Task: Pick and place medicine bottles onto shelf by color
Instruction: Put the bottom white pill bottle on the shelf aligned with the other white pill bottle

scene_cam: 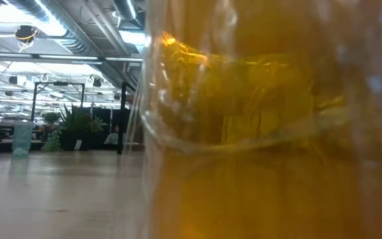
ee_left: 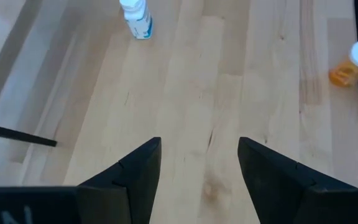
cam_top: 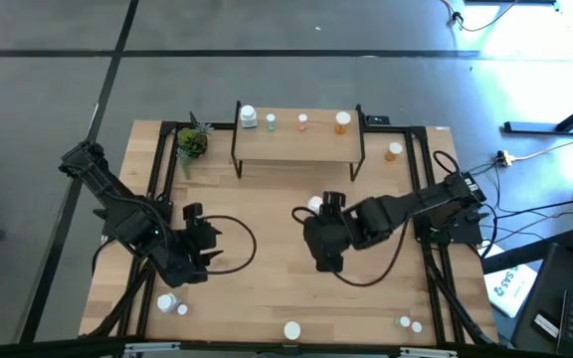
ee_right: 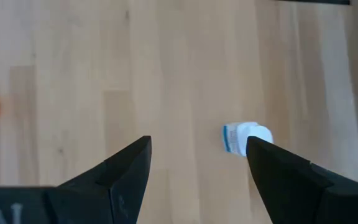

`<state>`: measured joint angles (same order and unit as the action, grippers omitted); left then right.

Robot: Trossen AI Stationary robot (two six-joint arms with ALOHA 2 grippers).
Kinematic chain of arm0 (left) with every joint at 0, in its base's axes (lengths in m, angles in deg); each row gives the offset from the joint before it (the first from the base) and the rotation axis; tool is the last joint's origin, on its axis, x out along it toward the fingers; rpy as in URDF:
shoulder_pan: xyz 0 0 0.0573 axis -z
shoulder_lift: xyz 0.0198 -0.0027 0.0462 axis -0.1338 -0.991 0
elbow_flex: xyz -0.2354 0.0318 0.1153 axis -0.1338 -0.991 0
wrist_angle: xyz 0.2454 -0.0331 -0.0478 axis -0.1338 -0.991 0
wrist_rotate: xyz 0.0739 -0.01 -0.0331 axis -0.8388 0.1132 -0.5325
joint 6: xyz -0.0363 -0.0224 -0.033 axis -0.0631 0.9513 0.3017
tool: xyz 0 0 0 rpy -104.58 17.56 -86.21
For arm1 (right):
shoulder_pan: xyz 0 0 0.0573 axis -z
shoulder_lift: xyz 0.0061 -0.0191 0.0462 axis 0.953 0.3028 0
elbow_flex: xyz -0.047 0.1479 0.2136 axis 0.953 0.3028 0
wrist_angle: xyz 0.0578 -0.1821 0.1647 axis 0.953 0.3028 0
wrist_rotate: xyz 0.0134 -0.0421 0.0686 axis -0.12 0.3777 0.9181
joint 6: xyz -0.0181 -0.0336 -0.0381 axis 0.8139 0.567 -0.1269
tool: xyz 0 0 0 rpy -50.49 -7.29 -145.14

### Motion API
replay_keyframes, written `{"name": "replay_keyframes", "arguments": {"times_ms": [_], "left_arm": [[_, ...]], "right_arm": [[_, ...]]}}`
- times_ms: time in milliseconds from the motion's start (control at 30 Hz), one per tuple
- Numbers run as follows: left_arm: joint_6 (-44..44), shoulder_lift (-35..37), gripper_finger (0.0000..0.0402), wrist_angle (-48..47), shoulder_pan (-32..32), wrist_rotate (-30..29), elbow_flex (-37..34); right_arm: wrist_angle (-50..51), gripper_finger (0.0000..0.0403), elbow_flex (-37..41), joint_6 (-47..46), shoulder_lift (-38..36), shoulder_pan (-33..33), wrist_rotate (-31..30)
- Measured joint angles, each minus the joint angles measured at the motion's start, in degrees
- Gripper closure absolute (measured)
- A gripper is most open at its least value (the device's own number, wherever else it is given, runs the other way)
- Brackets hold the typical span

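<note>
The shelf [cam_top: 296, 141] stands at the table's far middle, with several medicine bottles upright on top of it: a white one [cam_top: 248, 117], a pink one [cam_top: 302, 121] and an orange one [cam_top: 342, 121] among them. My right gripper [ee_right: 197, 155] hangs open over the table's middle [cam_top: 322, 249]. A white bottle with a blue label [ee_right: 244, 137] stands upright on the wood below it. My left gripper [ee_left: 199, 155] is open above bare wood at the near left [cam_top: 197, 264]. Beyond it are a white bottle [ee_left: 135, 17] and an orange bottle [ee_left: 356, 62].
A potted plant [cam_top: 192, 142] stands left of the shelf and an orange bottle [cam_top: 394, 151] right of it. More bottles sit along the near edge [cam_top: 172, 304] [cam_top: 291, 330] [cam_top: 410, 323]. One orange bottle [scene_cam: 270, 133] fills the low view. Black cables loop across the table's middle.
</note>
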<state>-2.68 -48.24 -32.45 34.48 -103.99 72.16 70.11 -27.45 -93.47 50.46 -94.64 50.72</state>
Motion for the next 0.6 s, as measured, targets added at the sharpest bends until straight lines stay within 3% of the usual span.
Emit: {"name": "replay_keyframes", "arguments": {"times_ms": [333, 600], "left_arm": [[18.4, 0.0, 0.0195, -16.0, 0.0, 2.9, 0.0], [27.6, 0.0, 0.0195, -22.0, -0.1, 3.1, 0.0]], "right_arm": [[-6.1, 0.0139, 0.0, 1.2, 0.0, -3.6, 2.0], [-9.8, 0.0139, 0.0, 1.9, 0.0, -5.4, 2.9]]}}
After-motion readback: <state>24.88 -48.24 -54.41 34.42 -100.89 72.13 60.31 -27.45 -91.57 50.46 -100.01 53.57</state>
